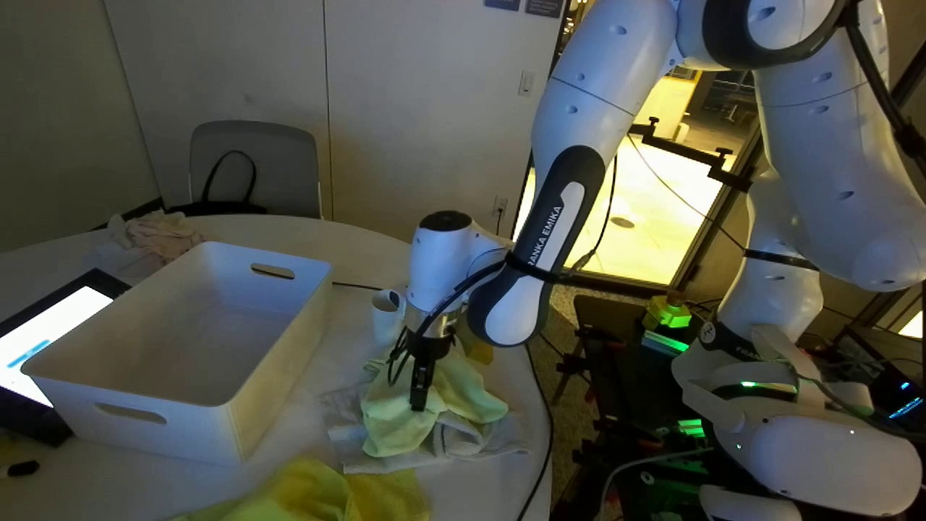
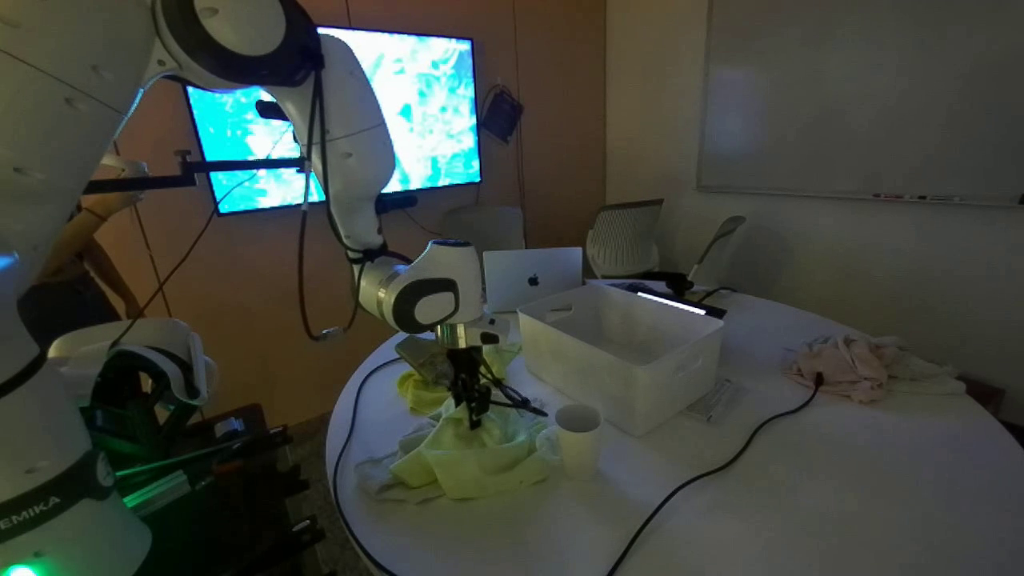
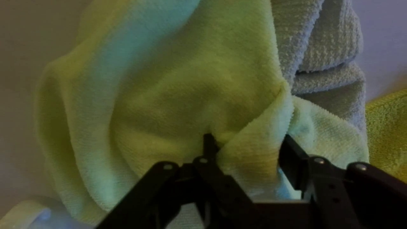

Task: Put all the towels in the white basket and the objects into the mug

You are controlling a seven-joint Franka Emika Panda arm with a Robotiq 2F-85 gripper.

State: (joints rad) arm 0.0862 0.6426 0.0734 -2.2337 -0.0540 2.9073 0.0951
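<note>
End effector (image 3: 248, 143) pointing down into pale green towel (image 3: 190, 76), middle of frame in wrist view, lower middle in both exterior views. Fingers (image 3: 210, 144) partway apart, raised fold of same towel filling gap between tips; firm pinch or loose cloth only, cannot tell.

Off-white towel (image 3: 330, 41) underneath, poking out upper right in wrist view. Yellow towel (image 1: 311, 499) at bottom edge of frame in an exterior view, partly cut off, just beside off-white towel; bit of it at right edge in wrist view too. All three towels crumpled on table (image 2: 800, 496).

White basket (image 1: 199, 434) upright on table, left half of frame in an exterior view, towels beside it. White mug (image 2: 578, 452) upright, right of center in an exterior view, near basket corner, just beside pale green towel; touching or not, cannot tell.

Extras: pinkish cloth (image 1: 163, 235) bunched beyond basket, left side of frame in an exterior view; tablet (image 1: 69, 318) with lit screen just beside basket, left edge. Laptop (image 2: 534, 280), lid up, behind basket, center of frame in an exterior view. Black cable (image 2: 712, 468) across table, lower right. Lit wall screen (image 2: 432, 112), upper left. Chair (image 1: 282, 159) with black bag (image 1: 217, 208), upper left in an exterior view.
</note>
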